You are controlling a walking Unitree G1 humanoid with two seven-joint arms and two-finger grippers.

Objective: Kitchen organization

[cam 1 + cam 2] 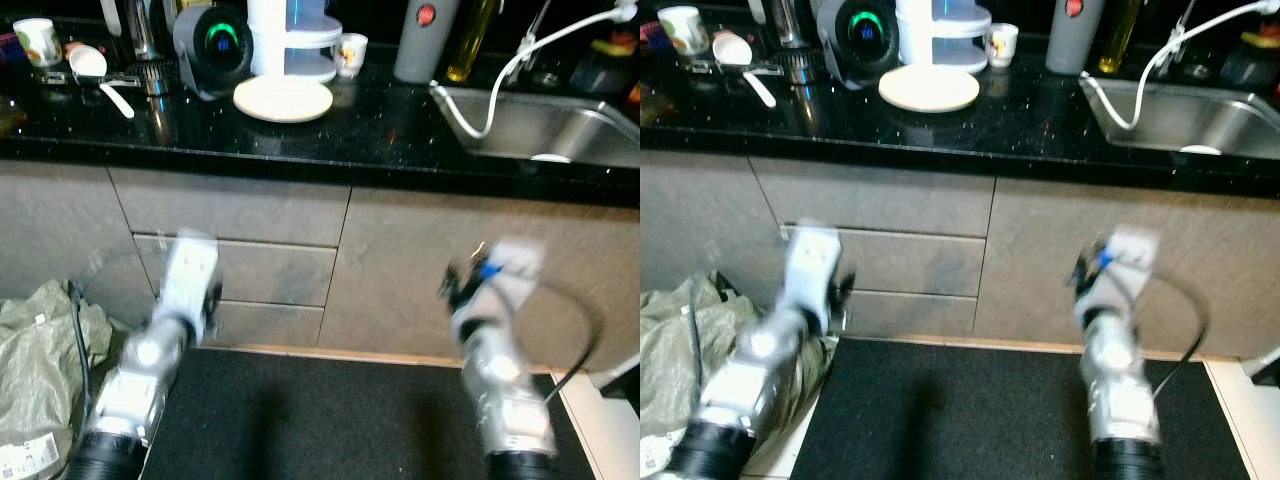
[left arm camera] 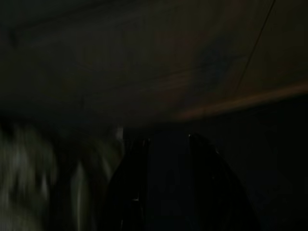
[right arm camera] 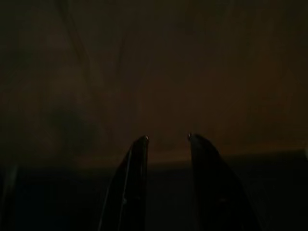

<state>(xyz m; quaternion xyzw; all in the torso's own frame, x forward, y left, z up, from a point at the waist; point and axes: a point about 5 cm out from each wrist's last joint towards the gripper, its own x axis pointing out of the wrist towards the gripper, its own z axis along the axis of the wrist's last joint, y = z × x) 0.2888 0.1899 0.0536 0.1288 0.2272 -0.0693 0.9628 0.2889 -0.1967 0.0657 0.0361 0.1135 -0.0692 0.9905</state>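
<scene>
I face a black stone counter [image 1: 330,135] with grey drawer fronts [image 1: 250,272] below it. On the counter lie a white plate [image 1: 283,98], a white stacked container [image 1: 291,35], a round black device with a green light [image 1: 214,38], a small white cup [image 1: 350,52] and a white spoon [image 1: 96,68]. Both silver arms are held low before the cabinets and look blurred. In the dark wrist views the left gripper [image 2: 168,138] and the right gripper [image 3: 167,137] each show two black fingers standing apart, open, with nothing between them.
A steel sink [image 1: 560,128] with a white hose [image 1: 512,70] is at the counter's right. A grey bottle [image 1: 425,40] and an oil bottle [image 1: 470,40] stand behind it. A crumpled green bag [image 1: 40,350] lies on the floor at left, beside a black mat [image 1: 320,420].
</scene>
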